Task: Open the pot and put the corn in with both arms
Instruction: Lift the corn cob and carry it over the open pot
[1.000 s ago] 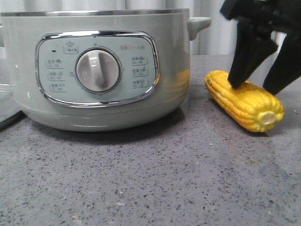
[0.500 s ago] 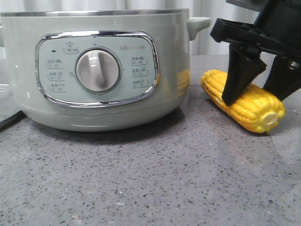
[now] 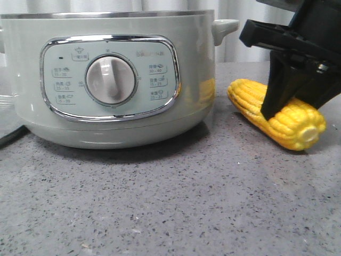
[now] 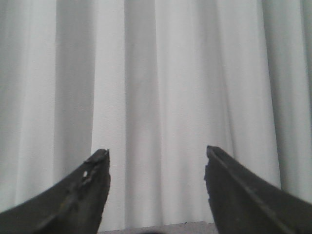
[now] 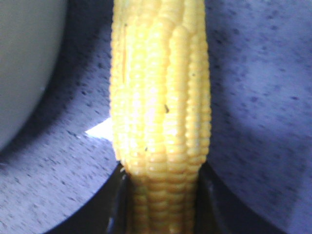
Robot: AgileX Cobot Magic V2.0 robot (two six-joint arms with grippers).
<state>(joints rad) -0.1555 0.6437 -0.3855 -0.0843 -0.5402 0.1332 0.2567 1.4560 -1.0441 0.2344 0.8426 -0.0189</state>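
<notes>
I see the corn (image 3: pixel 277 117) lying on the grey speckled table (image 3: pixel 170 202), just right of the sage-green pot (image 3: pixel 112 80). Right gripper (image 3: pixel 290 109) straddles the cob near its stub end, fingers pressed against both sides in the wrist view. Left gripper (image 4: pixel 156 190) spread wide, nothing between its fingers, facing a pale curtain (image 4: pixel 161 87).

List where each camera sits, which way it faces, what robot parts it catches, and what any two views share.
Front: low over the table, facing forward at the pot and corn; the right gripper straddles the corn.
Left wrist: on the left arm, raised, facing a curtain; the left gripper shows both fingertips spread, nothing between.
Right wrist: on the right arm, looking down at the corn between its fingers, the pot's wall beside it.
Shared: front and right wrist both show corn and pot.
</notes>
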